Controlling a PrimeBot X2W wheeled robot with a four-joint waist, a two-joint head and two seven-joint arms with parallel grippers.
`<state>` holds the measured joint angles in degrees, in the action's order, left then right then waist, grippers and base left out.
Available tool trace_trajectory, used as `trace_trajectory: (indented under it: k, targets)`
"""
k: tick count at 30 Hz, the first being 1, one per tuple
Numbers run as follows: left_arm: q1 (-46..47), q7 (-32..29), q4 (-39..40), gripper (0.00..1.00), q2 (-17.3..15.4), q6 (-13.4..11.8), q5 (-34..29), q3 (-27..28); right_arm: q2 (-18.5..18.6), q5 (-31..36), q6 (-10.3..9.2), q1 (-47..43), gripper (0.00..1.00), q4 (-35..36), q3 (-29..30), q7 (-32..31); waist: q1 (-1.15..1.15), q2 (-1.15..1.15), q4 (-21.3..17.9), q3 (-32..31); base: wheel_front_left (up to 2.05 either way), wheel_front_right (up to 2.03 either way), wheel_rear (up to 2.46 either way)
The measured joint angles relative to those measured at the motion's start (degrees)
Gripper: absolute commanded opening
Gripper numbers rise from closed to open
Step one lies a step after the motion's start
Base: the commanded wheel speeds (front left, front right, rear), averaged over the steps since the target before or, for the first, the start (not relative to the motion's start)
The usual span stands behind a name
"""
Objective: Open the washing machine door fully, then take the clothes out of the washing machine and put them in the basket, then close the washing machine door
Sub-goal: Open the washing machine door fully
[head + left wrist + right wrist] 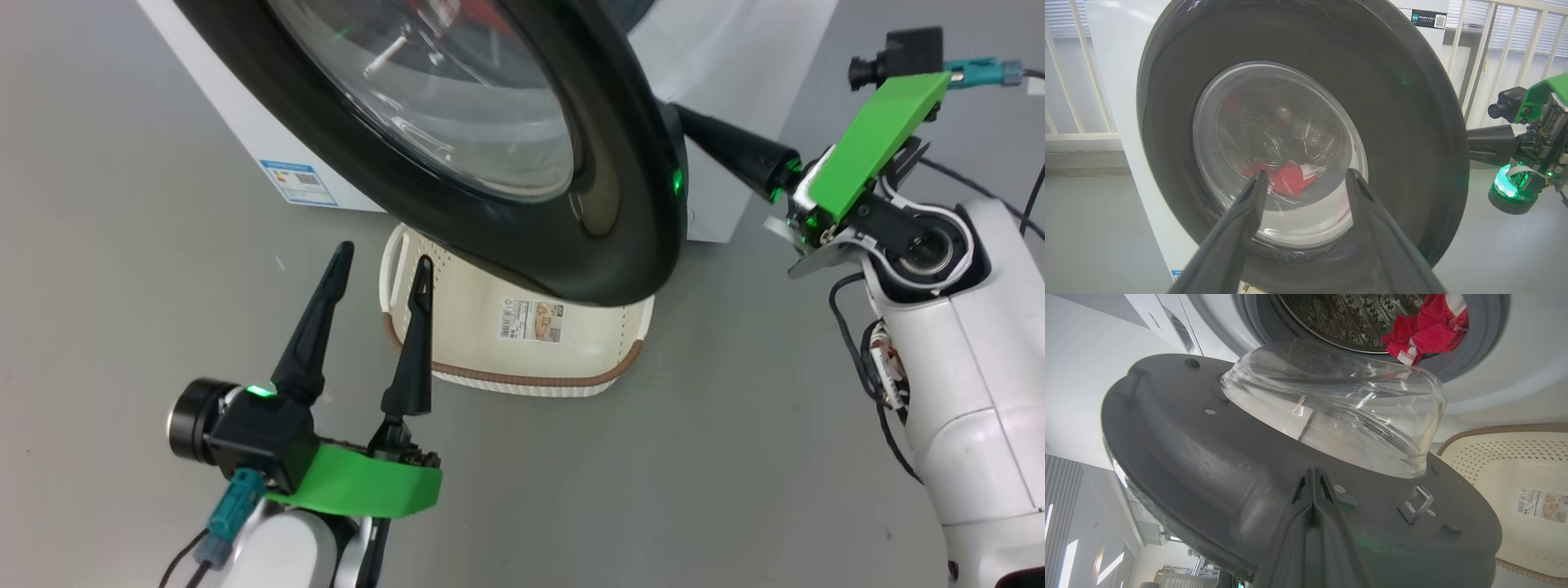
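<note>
Currently, at the lower left of the head view, the left gripper hangs above the grey floor with its jaws wide and nothing between them. Its fingertips lie just beside the left handle of the basket. At upper left stands the washing machine, with a blue-bordered label on its white front. At centre, the washing machine door stands partly open, its black rim overhanging the basket, which sits on the floor in front of the machine. A sticker shows on the basket floor. At right, the right gripper has its jaws pressed together, holding nothing, with the tips against the inner face of the door near its edge. At the upper right of the right wrist view, the clothes lie in the drum mouth, over the grey rubber ring.
</note>
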<state>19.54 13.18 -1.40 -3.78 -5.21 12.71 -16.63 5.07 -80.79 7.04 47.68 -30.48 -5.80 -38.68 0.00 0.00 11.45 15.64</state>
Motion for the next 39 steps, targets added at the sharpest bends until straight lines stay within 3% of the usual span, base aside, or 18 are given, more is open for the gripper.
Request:
trace_trajectory:
  k: [39]
  targets:
    - [-5.8,-0.1,0.6,1.0,-0.8,-2.0,3.0,-0.2,-0.6,-3.5,0.0,-12.4,0.0,6.5,-7.6,-4.8,0.0,0.0,11.1,-7.3,0.0,0.0,0.0]
